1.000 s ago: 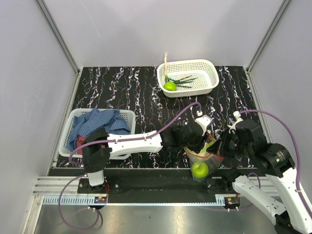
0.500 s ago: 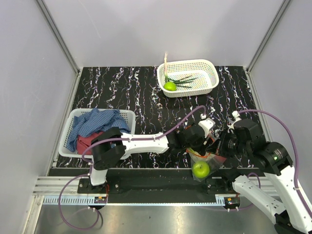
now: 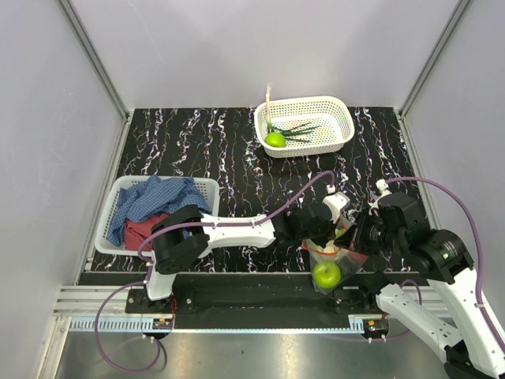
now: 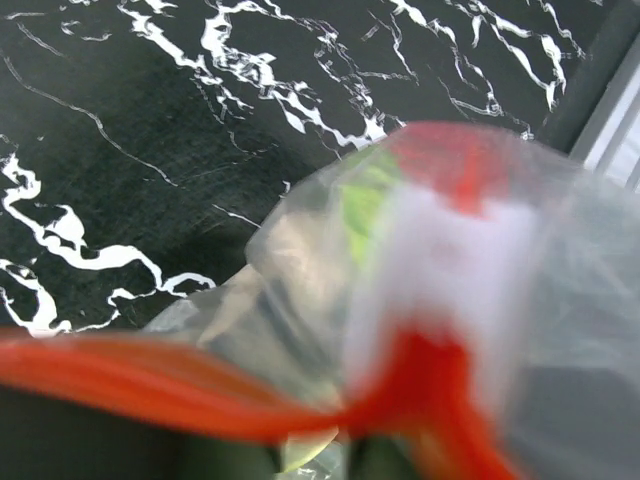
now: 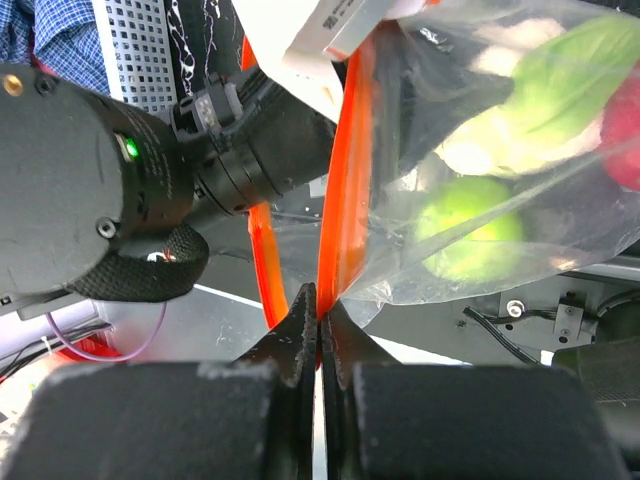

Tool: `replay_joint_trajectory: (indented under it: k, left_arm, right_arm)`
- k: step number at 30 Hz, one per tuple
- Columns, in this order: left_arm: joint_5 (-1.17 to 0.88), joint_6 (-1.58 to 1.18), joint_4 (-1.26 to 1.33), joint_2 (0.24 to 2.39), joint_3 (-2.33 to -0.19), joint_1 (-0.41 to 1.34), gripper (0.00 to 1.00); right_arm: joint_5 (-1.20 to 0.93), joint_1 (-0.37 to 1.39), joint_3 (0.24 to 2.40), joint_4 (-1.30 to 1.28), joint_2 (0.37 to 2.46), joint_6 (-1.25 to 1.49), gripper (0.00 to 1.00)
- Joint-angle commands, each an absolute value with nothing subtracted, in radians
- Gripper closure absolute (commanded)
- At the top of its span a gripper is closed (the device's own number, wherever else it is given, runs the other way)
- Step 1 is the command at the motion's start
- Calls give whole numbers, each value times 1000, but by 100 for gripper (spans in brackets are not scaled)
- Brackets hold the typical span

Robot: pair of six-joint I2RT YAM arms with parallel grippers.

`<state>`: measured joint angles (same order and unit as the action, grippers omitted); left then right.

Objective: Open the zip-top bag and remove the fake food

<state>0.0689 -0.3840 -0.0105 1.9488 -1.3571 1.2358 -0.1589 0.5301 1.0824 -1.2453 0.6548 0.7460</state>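
Black marbled surface [image 3: 197, 150] veined in white, walled in pale grey, with both arms reaching in from its near edge. The zip-top bag [image 3: 335, 254] hung at that near edge, between the two wrists and just above the rail. The right jaws were pressed together on the bag's orange-red zip strip [image 5: 345, 150], pinching one lip of the mouth. The left jaws sat inside the mouth from the other side; their own camera showed only blurred plastic and strip, so whether they gripped anything could not be told. Inside the clear plastic lay a lime-green fruit [image 3: 325, 275], a leafy green piece [image 5: 575, 65] and a red piece [image 5: 625, 150]. A white basket [image 3: 339, 110] at the far side held another lime fruit [image 3: 274, 140] and a green onion [image 3: 296, 129]; a second basket [image 3: 110, 217] on the left held cloths [image 3: 154, 201]. The step in hand looked like emptying the bag, partly done. Next, the left jaws would probably need to close on one piece and lift it out while the right held the mouth steady.
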Motion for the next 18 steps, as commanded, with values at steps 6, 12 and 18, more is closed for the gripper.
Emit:
replay_joint_trajectory:
  k: [6, 12, 18]
  left_arm:
    - [69, -396, -253, 1862, -1403, 1235, 100]
    - [63, -439, -382, 1832, -1532, 1236, 100]
    - [80, -454, -506, 1824, -1643, 1278, 100]
  right_arm:
    - [-137, 537, 1115, -1218, 640, 719, 100]
    - [-112, 537, 1094, -1200, 626, 736, 100]
    - [-81, 537, 1115, -1190, 618, 746, 100]
